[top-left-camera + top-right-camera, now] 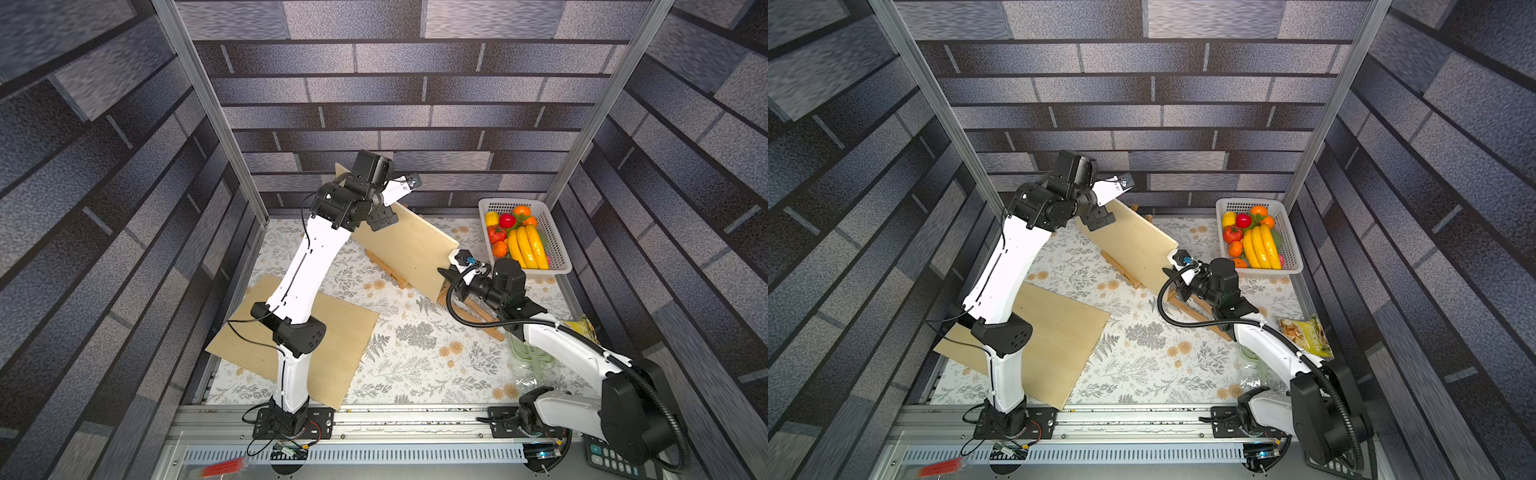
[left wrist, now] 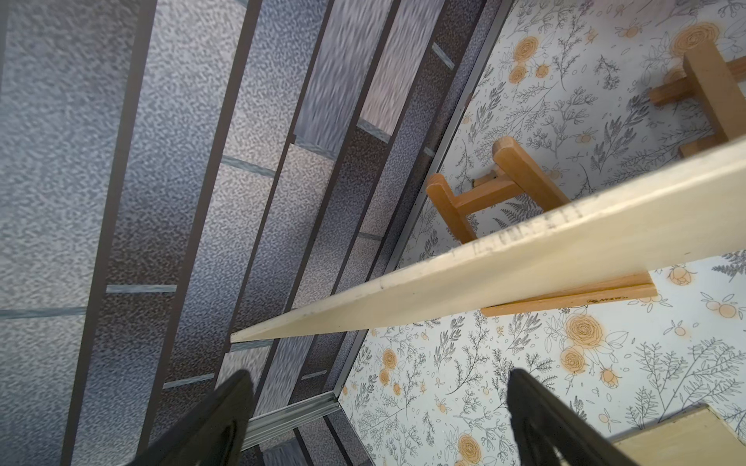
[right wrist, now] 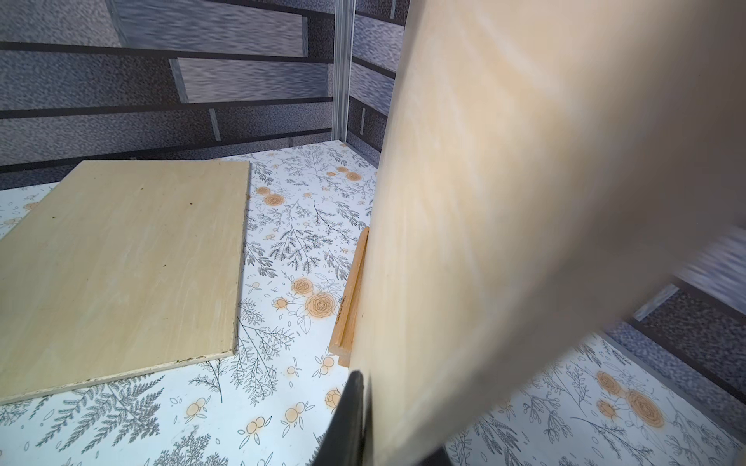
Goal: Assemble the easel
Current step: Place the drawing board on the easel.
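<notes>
1. Plywood, pale: a board (image 1: 405, 249) standing on edge and tilted, toward the far middle of the worktop (image 1: 415, 365), propped on a wooden easel (image 1: 388, 271).
2. Same lean of the board (image 1: 1133, 245) on the easel (image 1: 1121, 270) in both top views.
3. Easel legs and crossbar (image 2: 520, 173) visible past the board's thin top edge (image 2: 524, 258) in the left wrist view. Ledge strip (image 3: 350, 298) just beside the board's lower edge in the right wrist view. Cannot tell whether that edge sits in the ledge.
4. Left claw (image 1: 381, 219) over the board's upper far end, spread wide. Two dark fingers (image 2: 238, 403) well apart, with the top edge ahead between them and touching neither.
5. Right claw (image 1: 448, 275) pinching the board at its near right corner. One dark finger (image 3: 351, 411) pressed flat against the board's face (image 3: 504, 201), the other hidden behind it.
6. Second board (image 1: 340, 345) flat on the worktop at the near left, partly under the left arm (image 1: 307, 266) and well apart from the easel. Also seen lying flat (image 3: 121, 262) in the right wrist view.
7. White basket (image 1: 511, 202) in the far right corner, holding bananas (image 1: 525, 249) and other fruit — near the easel, not touching it.
8. Snack bag (image 1: 1306, 336) at the near right edge of the worktop.
</notes>
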Robot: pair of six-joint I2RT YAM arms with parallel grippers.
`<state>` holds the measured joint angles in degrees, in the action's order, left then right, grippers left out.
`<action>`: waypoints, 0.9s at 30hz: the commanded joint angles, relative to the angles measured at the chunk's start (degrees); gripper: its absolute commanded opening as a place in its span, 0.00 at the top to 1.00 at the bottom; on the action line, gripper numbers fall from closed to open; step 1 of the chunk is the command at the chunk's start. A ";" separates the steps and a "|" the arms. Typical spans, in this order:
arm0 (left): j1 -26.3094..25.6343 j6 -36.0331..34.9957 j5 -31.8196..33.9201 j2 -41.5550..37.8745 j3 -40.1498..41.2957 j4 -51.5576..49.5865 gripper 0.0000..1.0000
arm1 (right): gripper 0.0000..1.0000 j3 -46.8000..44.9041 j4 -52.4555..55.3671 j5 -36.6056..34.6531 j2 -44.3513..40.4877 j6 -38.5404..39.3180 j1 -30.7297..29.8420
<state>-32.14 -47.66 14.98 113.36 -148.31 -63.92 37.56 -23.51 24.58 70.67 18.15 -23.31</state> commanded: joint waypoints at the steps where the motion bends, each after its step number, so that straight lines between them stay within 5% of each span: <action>1: 0.41 3.29 2.82 -2.93 0.23 2.52 0.00 | 1.00 -3.35 9.05 -0.20 2.80 -0.24 0.55; 13: 2.11 8.90 6.25 -5.49 0.94 6.26 0.00 | 1.00 -1.79 9.35 1.61 3.74 -0.89 2.47; 27: 3.22 10.32 4.51 -12.30 14.62 12.58 0.00 | 1.00 -0.98 10.50 2.80 5.65 -0.96 3.77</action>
<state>-29.04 -38.85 19.77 103.07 -135.37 -53.58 38.57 -24.32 28.69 72.88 16.01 -20.05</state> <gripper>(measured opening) 0.997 0.153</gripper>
